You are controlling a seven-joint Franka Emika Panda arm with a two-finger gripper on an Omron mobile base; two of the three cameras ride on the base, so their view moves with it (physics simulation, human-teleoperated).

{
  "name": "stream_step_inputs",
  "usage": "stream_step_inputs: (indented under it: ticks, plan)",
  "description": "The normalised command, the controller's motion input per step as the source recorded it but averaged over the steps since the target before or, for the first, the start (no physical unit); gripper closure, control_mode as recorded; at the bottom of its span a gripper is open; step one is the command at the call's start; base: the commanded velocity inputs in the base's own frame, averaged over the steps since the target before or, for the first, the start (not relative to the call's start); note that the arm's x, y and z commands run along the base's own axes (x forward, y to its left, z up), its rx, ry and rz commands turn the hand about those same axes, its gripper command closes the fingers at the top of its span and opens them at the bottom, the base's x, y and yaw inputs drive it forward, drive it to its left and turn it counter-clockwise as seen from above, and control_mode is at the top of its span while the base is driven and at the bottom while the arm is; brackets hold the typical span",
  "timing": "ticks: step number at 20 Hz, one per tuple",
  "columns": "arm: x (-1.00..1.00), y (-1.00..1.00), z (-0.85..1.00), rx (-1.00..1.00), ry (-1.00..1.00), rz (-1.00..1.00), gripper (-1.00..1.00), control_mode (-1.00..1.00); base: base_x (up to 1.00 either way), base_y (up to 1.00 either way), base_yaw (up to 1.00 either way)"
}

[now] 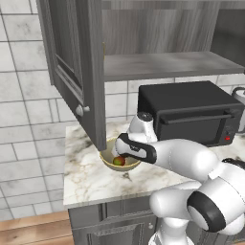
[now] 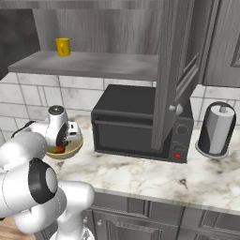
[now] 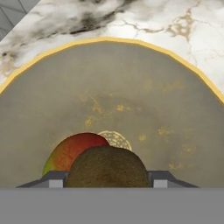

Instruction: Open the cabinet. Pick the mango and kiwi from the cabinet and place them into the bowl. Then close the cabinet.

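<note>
Right now we have the kiwi [image 3: 107, 166] sitting between our two finger tips in the hand view, low over the bowl [image 3: 183, 100], with the mango [image 3: 72, 151] already lying on the bowl's speckled floor just behind it and, as far as we can tell, touching it. The gripper [image 3: 106, 180] has its jaws standing at the kiwi's width, one tip on each flank; we judge they are closed on the fruit, though whether it already rests on the bowl floor we cannot tell. It should handle as a light, small oval with a dull fuzzy skin that gives decent friction, but soft enough to bruise, so a gentle squeeze across its short axis at the middle is the hold we'd want, and a low release so it doesn't roll. The mango looks smoother and more apt to slip. Outward from there, the bowl stands on the marble counter [image 1: 86, 177] beside the black toaster oven [image 1: 191, 112], under the cabinet [image 1: 158, 64], whose left door [image 1: 79, 67] hangs open above the bowl; that door has yet to be closed.
</note>
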Motion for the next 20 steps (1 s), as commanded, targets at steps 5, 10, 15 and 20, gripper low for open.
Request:
stream_step_inputs:
  ticks: [5,10,15,20]
  plan:
    - [0.0,0.0,-0.02,0.0,0.0,0.0,-1.0,-1.0,0.0,0.0,0.0]
    - [0.0,0.0,0.0,0.0,0.0,0.0,-1.0,-1.0,0.0,0.0,0.0]
    - [-0.15,0.0,0.14,0.0,-0.06,0.0,-1.0,-1.0,0.0,0.0,0.0]
    - [-0.44,-0.04,0.54,-0.03,-0.09,0.0,-1.0,-1.0,0.0,0.0,0.0]
